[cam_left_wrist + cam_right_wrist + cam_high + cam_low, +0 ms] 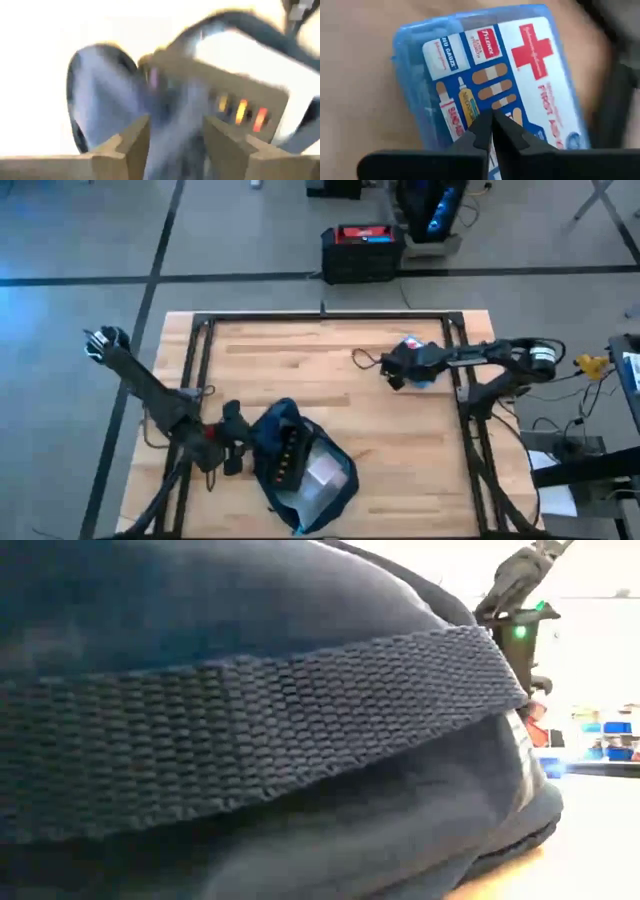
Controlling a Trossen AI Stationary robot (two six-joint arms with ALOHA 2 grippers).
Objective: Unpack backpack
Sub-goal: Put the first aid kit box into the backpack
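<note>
Two grippers (pixel 236 442) (pixel 392 370): left open, right closed.

2 dark arms (pixel 150 385); left fingers (pixel 127 145) tan-padded.

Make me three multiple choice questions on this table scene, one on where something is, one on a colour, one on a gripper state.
1. Where is the backpack?
A. front edge, by the left gripper
B. far right corner
C. on the floor

2. What colour is the cross on the first aid box?
A. green
B. red
C. black

3. How do the right gripper fingers stand?
A. wide open
B. shut
C. out of view

Answers: 1 A, high view shows it there. 2 B, red cross on white label. 3 B, fingertips meet over the box.
</note>
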